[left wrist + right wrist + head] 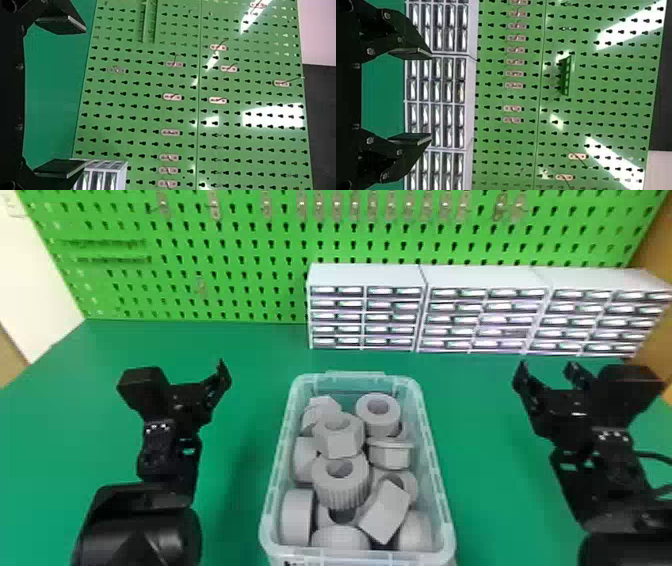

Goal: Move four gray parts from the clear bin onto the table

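My left gripper [200,382] is held over the table left of the clear bin [434,470]; my right gripper [550,372] is on the bin's right side. Inside the bin lies a pile of gray parts, among them a ribbed ring [341,487], a hex nut [345,440] on top of the pile and a round ring [378,425] at the far end. In the left wrist view the left gripper [77,97] stands wide open with nothing between its fingers. The right gripper [431,96] is likewise open and holds nothing in the right wrist view.
White drawer cabinets [365,317] stand along the back of the green table [240,345], from the middle to the right. Behind them rises a green pegboard [240,265] with small metal hooks. Bare table surface lies on both sides of the bin.
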You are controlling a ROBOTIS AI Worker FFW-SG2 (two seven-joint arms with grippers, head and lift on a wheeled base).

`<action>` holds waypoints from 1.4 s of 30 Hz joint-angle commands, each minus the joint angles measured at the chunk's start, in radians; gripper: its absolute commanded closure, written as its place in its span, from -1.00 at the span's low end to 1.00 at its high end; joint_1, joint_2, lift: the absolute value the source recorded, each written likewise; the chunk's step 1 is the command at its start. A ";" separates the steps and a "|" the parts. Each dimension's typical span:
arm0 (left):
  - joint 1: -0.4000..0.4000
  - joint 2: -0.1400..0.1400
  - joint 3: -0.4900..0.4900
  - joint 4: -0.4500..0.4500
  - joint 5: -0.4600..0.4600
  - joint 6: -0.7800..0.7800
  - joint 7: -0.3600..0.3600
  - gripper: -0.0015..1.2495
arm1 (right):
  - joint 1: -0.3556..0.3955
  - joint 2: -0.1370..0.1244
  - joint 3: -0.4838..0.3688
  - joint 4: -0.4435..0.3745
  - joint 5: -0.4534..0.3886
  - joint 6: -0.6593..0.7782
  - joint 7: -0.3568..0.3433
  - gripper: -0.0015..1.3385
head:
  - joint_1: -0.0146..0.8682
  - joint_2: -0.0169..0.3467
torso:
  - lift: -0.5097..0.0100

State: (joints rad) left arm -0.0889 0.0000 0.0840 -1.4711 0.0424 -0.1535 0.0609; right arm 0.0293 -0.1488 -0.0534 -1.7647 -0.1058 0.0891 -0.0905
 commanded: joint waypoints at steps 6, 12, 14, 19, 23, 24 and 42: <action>0.003 -0.003 -0.001 0.001 0.001 0.000 -0.001 -0.84 | 0.003 -0.002 0.000 -0.006 0.000 0.003 0.000 -0.20 | 0.60 -0.51 | 0.76; 0.003 -0.003 0.002 0.001 0.002 -0.001 -0.001 -0.84 | -0.026 -0.011 0.014 -0.107 0.028 0.213 0.002 -0.20 | 0.60 -0.51 | 0.76; 0.003 -0.003 0.002 0.001 0.002 0.000 -0.001 -0.84 | -0.054 -0.018 0.027 -0.150 0.040 0.322 0.014 -0.20 | 0.60 -0.51 | 0.76; 0.000 -0.003 -0.003 0.001 0.002 0.000 -0.001 -0.84 | -0.117 -0.035 0.049 -0.210 0.038 0.520 0.075 -0.20 | 0.60 -0.51 | 0.76; -0.002 -0.003 -0.004 0.001 0.002 0.000 -0.001 -0.84 | -0.170 -0.040 0.070 -0.248 0.032 0.687 0.090 -0.20 | 0.60 -0.51 | 0.76; -0.002 -0.003 -0.006 0.001 0.002 0.000 -0.001 -0.84 | -0.186 -0.040 0.072 -0.257 0.029 0.741 0.098 -0.20 | 0.60 -0.51 | 0.76; -0.005 -0.003 -0.015 0.008 -0.001 0.002 -0.001 -0.84 | -0.405 -0.074 0.135 -0.268 -0.091 1.216 0.158 -0.20 | 0.60 -0.51 | 0.76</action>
State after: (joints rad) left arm -0.0921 0.0000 0.0720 -1.4642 0.0431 -0.1534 0.0598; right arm -0.3293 -0.2094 0.0624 -2.0340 -0.1592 1.2089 0.0666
